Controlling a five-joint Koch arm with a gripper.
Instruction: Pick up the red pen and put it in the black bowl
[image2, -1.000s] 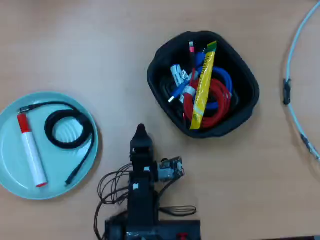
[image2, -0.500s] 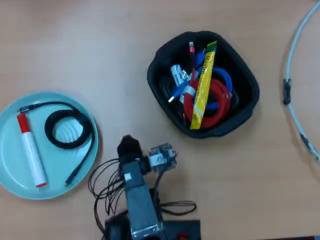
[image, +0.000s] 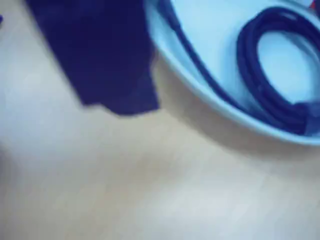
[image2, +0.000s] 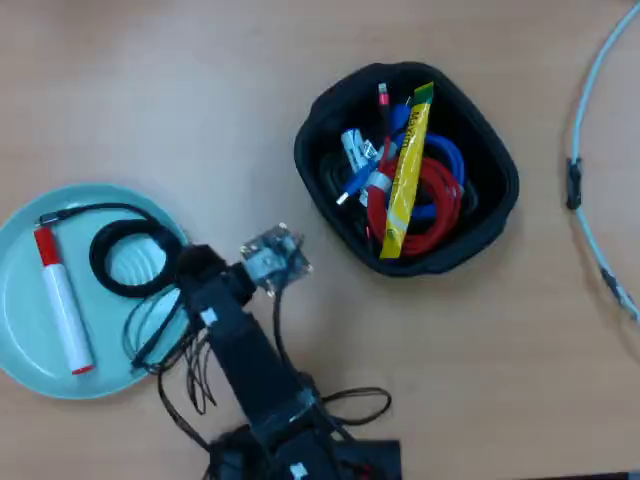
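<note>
Seen from overhead, the red pen (image2: 60, 300) is lying on the pale teal plate (image2: 20, 330) at the tabletop's (image2: 180, 90) nine o'clock edge, cap toward twelve o'clock, with a coiled black cable (image2: 128, 258) sitting just beside it on the same plate. The black arm (image2: 245, 360) is reaching up from six o'clock, its head hanging over the plate's three o'clock rim. The black bowl (image2: 500, 190) is standing well apart at two o'clock, crowded with red and blue cables (image2: 440, 200) and a yellow packet (image2: 408, 170) leaning across them. Bare wood is lying open between plate and bowl. A pale cable (image2: 590, 90) is curving along the three o'clock edge.

The blurred wrist view is showing what the overhead view is hiding: a dark part of the claw (image: 105, 60) hanging just off the plate's (image: 200, 85) rim, with the cable coil (image: 260, 85) inside. Only a bit of the pen's red is appearing there. Neither view is showing both claw tips, so how far it is parted cannot be told; nothing is visibly held.
</note>
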